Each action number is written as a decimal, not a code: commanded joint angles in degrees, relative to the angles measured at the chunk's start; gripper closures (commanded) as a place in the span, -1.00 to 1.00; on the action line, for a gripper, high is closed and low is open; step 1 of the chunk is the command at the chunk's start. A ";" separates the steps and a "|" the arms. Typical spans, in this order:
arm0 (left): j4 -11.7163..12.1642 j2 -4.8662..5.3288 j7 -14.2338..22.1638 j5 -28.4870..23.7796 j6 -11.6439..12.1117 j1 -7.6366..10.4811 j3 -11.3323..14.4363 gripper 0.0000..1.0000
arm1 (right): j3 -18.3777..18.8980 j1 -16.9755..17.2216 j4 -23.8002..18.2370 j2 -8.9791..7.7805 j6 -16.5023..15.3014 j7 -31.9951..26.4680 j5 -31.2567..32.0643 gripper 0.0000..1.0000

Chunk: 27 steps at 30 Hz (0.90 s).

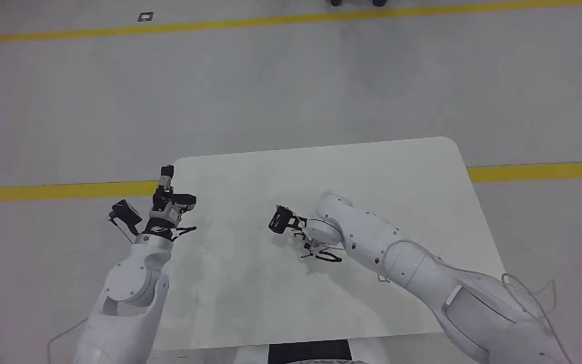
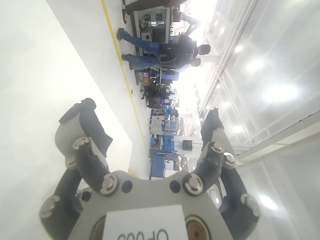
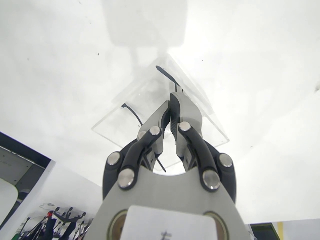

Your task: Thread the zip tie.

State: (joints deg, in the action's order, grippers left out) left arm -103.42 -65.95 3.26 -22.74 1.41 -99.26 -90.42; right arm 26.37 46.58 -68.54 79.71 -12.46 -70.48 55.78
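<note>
My right gripper [image 3: 170,108] is shut on a black zip tie [image 3: 165,74], whose pointed tail sticks out beyond the fingertips. Another stretch of the tie [image 3: 132,111] curves away beside the fingers. Both lie over a clear plastic plate [image 3: 117,123] flat on the white table. From above, this gripper [image 1: 309,244] stands near the table's middle, with the tie's thin black loops [image 1: 325,257] beside it. My left gripper [image 2: 150,118] is open with nothing between its fingers and points off past the table's edge. In the top view it [image 1: 173,188] is at the table's left edge.
The white table [image 1: 382,173] is bare around the clear plastic plate. Grey floor with yellow lines [image 1: 273,20] surrounds it. In the left wrist view, the table's rounded corner [image 2: 128,143] lies close to the gripper.
</note>
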 commanded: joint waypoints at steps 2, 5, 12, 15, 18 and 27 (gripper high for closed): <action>0.00 0.00 0.00 0.00 0.00 0.00 0.00 -1.00 | 0.16 0.05 -0.21 0.09 0.12 -0.17 0.48 0.70; 0.00 0.00 0.00 0.00 0.00 0.00 0.00 -1.00 | 0.36 0.30 -0.65 0.12 0.53 -0.23 1.24 0.52; 0.00 0.00 0.00 0.00 0.00 0.00 0.00 -1.00 | 0.87 1.11 -1.21 0.17 0.77 -0.84 2.03 0.54; 0.00 0.00 0.00 0.00 0.00 0.00 0.00 -1.00 | 1.08 1.27 -1.13 0.27 0.68 -0.90 2.16 0.56; 0.00 0.00 0.00 0.00 0.00 0.00 0.00 -1.00 | 1.30 1.35 -0.98 0.40 0.60 -1.16 2.09 0.56; 0.00 0.00 0.00 0.00 0.00 0.00 0.00 -1.00 | 1.62 1.21 -0.11 1.00 -0.29 -1.92 1.27 1.00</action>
State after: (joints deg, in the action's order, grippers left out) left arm -103.42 -65.95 3.26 -22.74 1.41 -99.26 -90.42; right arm 27.98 47.81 -68.62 80.66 -12.75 -72.29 57.03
